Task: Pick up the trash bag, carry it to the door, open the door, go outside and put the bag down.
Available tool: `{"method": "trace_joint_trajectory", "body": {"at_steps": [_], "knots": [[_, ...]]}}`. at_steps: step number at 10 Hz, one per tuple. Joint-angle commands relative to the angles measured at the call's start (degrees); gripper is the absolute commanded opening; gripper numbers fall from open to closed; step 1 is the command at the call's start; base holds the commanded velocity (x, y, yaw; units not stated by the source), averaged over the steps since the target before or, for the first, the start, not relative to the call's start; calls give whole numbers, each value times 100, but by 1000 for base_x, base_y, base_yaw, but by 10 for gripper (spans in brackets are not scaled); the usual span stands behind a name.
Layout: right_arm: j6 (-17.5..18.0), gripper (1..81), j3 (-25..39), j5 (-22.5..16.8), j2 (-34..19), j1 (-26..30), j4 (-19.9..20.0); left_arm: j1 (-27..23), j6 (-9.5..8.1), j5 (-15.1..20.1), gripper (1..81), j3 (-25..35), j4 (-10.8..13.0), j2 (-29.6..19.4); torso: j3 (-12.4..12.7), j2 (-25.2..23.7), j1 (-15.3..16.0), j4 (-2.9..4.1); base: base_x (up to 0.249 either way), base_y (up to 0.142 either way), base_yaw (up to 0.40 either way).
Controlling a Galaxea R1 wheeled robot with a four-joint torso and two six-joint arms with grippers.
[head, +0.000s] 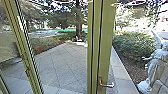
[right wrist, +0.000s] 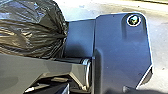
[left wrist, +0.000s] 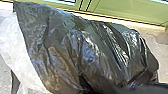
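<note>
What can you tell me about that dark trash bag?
The trash bag looks like thin, glossy black plastic, bulging and creased all over. In the right wrist view its folds draw together at one gathered spot. Whitish, film-like plastic shows along one side, and green framework beyond. Its contents are hidden; my right gripper holds it.

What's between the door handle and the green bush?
Beyond the handle, a pale paved strip, then brown ground, up to the bush, seen in the head view.
</note>
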Motion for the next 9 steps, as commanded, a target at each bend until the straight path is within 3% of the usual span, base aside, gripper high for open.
{"method": "trace_joint_trajectory", "body": {"at_steps": [1, 5, 9], "knots": [[-9, 811, 58, -366, 75, 235, -53, -349, 42, 216, 10, 17, 70, -24, 0, 0, 0, 0, 0, 0, 262], [-9, 811, 50, -366, 75, 226, -53, -349, 42, 216, 10, 17, 79, -24, 0, 0, 0, 0, 0, 0, 223], [-9, 811, 58, -358, 75, 226, -53, -349, 42, 216, 10, 17, 79, -24, 0, 0, 0, 0, 0, 0, 89]]}}
